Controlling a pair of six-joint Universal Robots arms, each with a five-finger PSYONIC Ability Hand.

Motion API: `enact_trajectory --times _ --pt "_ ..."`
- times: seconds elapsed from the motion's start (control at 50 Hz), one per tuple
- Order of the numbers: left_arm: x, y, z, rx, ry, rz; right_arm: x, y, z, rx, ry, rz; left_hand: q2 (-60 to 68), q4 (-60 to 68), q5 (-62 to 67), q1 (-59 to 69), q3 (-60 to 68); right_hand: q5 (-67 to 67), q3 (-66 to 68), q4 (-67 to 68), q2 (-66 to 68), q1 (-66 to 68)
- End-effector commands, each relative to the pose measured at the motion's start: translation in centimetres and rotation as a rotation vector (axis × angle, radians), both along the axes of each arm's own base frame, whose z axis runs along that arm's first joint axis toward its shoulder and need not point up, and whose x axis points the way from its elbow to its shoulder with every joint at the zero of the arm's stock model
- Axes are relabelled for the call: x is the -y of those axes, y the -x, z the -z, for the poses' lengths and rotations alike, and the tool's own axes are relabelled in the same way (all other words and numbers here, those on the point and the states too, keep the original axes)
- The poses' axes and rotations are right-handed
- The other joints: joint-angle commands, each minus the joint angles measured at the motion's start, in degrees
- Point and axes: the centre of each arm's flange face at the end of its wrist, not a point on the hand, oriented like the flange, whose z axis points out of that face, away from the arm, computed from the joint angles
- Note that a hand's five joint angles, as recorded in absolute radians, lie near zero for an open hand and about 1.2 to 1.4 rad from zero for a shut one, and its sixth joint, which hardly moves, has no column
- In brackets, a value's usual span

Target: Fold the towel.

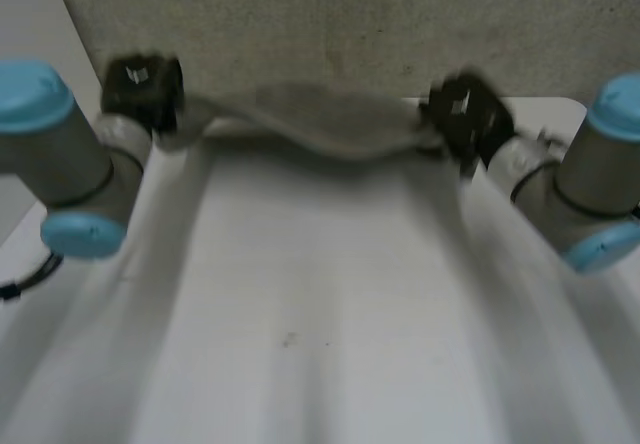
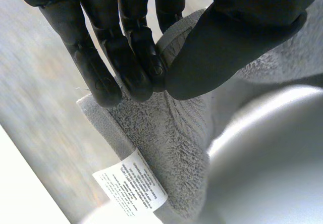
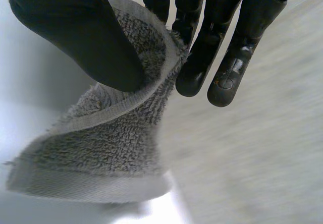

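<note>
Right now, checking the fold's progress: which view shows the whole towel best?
The head view: the towel spans from the left hand to the right hand. The wrist views show one pinched end each, close up.

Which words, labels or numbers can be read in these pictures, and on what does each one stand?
The white care label, sewn to the grey towel near the left hand: several printed lines, too small to read.
No other text is visible.

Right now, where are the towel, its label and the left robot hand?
towel [image 3: 111, 158]: right wrist view, grey pile.
label [image 2: 130, 188]: left wrist view, printed middle.
left robot hand [image 2: 227, 47]: left wrist view, thumb.
</note>
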Motion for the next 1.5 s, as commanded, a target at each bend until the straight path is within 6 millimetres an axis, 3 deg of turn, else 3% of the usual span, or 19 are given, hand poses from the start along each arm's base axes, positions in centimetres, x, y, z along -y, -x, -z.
enact_trajectory --times 0.02,0.1,0.18,0.3,0.32,0.4,0.54,0.74,0.78,0.88,0.96,1.28,1.5 --pt "-3.4 -0.9 7.9 0.117 -0.233 0.041 -3.7 1.5 8.2 -0.193 -0.403 -0.033 10.2 10.2 10.5 11.5 10.3 13.9 11.9 11.5 12.5 26.0" --pt "-4.4 -1.6 9.5 0.185 -0.279 0.037 -4.4 2.8 8.5 -0.22 -0.498 -0.015 10.2 10.2 10.5 11.5 10.3 13.9 11.9 11.5 12.5 26.0" --pt "-5.7 -2.5 10.7 0.275 -0.309 0.04 -5.0 3.5 7.5 -0.162 -0.571 0.016 10.2 10.2 10.5 11.5 10.3 13.9 11.9 11.5 12.5 26.0" --pt "-6.5 -3.1 9.3 0.284 -0.281 0.029 -4.4 4.7 6.5 0.057 -0.675 0.114 10.2 10.2 10.5 11.5 10.3 13.9 11.9 11.5 12.5 26.0" --pt "-6.5 -3.1 9.3 0.284 -0.281 0.029 -4.1 5.1 6.3 0.143 -0.705 0.152 10.2 10.2 10.5 11.5 10.3 3.8 1.8 1.4 2.4 15.9" --pt "-6.8 -3.3 8.4 0.274 -0.249 0.024 -3.9 6.2 6.1 0.327 -0.772 0.222 10.2 10.2 10.5 11.5 10.3 -8.1 -10.1 -10.4 -9.5 4.1" --pt "-6.9 -3.4 7.7 0.262 -0.204 0.017 -3.9 7.0 6.1 0.416 -0.809 0.263 10.2 10.2 10.5 11.5 10.3 -21.5 -23.6 -23.9 -23.0 -9.4" --pt "-6.1 -4.8 6.4 0.247 -0.173 -0.034 -4.7 7.1 7.1 0.459 -0.882 0.29 10.2 10.2 10.5 11.5 10.3 -22.4 -24.4 -24.8 -23.8 -10.3" --pt "-6.1 -4.9 6.4 0.246 -0.172 -0.039 -4.8 7.0 7.0 0.477 -0.898 0.296 10.2 10.2 10.5 11.5 10.3 -31.9 -33.9 -34.3 -33.3 -19.8" --pt "-5.6 -5.7 6.2 0.243 -0.169 -0.066 -5.1 7.0 6.6 0.476 -0.892 0.291 10.2 10.2 10.5 11.5 10.3 -36.7 -38.7 -39.1 -38.1 -24.6" --pt "-5.0 -6.6 6.2 0.238 -0.174 -0.087 -5.5 6.9 6.7 0.463 -0.892 0.285 10.2 10.2 10.5 11.5 10.3 -35.5 -37.5 -37.9 -36.9 -23.4" --pt "-5.5 -6.4 6.7 0.242 -0.188 -0.078 -5.3 7.0 8.7 0.218 -0.723 0.287 10.2 10.2 10.5 11.5 10.3 -26.1 -28.1 -28.5 -27.5 -14.0" --pt "-5.3 -6.7 6.7 0.241 -0.188 -0.086 -5.0 7.0 9.5 0.191 -0.716 0.292 10.2 10.2 10.5 11.5 10.3 -25.3 -27.3 -27.6 -26.7 -13.2"
